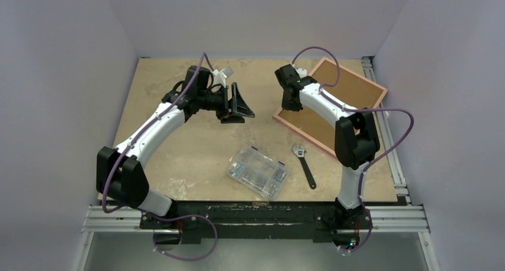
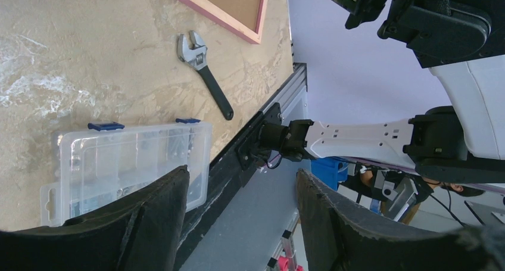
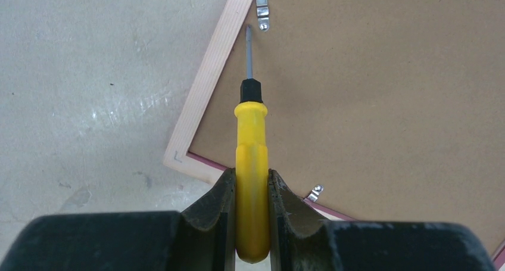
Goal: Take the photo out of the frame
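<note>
The pink frame (image 1: pixel 333 107) lies face down at the back right of the table, its brown fibreboard back up. In the right wrist view the frame's pale edge (image 3: pixel 205 86) and brown back fill much of the picture's right side. My right gripper (image 3: pixel 251 190) is shut on a yellow-handled screwdriver (image 3: pixel 251 134). Its metal tip points near a small metal clip (image 3: pixel 262 12) on the frame's left edge. A second clip (image 3: pixel 315 192) sits on the near edge. My left gripper (image 2: pixel 241 214) is open and empty, held above the table left of the frame (image 2: pixel 220 6). The photo is hidden.
A clear plastic screw box (image 1: pixel 258 172) with blue latches lies near the front middle, also in the left wrist view (image 2: pixel 128 161). An adjustable wrench (image 1: pixel 304 165) lies right of it (image 2: pixel 205 77). The table's right edge has an aluminium rail (image 1: pixel 390 146).
</note>
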Tool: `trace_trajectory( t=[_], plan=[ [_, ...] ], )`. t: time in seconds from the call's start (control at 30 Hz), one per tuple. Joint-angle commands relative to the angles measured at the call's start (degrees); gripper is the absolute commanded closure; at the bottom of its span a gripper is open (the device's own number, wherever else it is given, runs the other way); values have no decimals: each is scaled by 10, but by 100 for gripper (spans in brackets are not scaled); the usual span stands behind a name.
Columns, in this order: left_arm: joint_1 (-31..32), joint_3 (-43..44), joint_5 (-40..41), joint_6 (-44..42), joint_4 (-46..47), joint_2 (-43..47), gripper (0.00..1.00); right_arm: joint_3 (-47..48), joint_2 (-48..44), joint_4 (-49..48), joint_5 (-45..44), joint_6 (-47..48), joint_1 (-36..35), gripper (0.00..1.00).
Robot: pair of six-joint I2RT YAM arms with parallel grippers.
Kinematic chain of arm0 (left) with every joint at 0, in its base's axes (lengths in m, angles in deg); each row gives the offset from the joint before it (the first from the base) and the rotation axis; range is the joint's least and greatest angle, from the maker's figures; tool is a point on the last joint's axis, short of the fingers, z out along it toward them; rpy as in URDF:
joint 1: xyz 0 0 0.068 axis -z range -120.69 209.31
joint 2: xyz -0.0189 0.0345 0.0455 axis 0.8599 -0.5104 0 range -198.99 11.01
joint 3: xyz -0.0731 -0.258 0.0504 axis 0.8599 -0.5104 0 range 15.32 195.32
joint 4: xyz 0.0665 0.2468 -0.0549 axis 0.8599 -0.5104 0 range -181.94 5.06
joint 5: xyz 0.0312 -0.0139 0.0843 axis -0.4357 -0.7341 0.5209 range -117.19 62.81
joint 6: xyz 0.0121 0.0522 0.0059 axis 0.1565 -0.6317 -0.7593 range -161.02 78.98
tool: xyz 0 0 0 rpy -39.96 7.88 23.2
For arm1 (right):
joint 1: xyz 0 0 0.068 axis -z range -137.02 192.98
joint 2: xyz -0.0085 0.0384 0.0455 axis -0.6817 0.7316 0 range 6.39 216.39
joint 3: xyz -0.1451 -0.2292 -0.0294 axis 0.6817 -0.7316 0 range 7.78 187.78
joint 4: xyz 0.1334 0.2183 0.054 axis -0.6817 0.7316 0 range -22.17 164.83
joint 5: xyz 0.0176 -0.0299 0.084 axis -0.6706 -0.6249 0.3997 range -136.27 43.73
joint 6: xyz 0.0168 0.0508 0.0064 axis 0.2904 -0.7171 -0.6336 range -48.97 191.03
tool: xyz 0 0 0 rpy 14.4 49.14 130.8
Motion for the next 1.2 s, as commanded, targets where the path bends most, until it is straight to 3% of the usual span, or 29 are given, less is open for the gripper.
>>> trace_trajectory(
  t=[0.0,0.53,0.87,1.17],
  plan=[
    [-1,-1,-18,3,24,4,36,34,7,21,-26,-25,-7,100],
    [-1,-1,-21,5,26,6,36,129,95,118,-129,-54,-24,100],
    [-1,-2,-23,7,29,5,36,183,142,156,-148,-54,-31,100],
    [-1,-3,-24,8,30,5,36,259,207,273,-228,-79,-37,100]
  ],
)
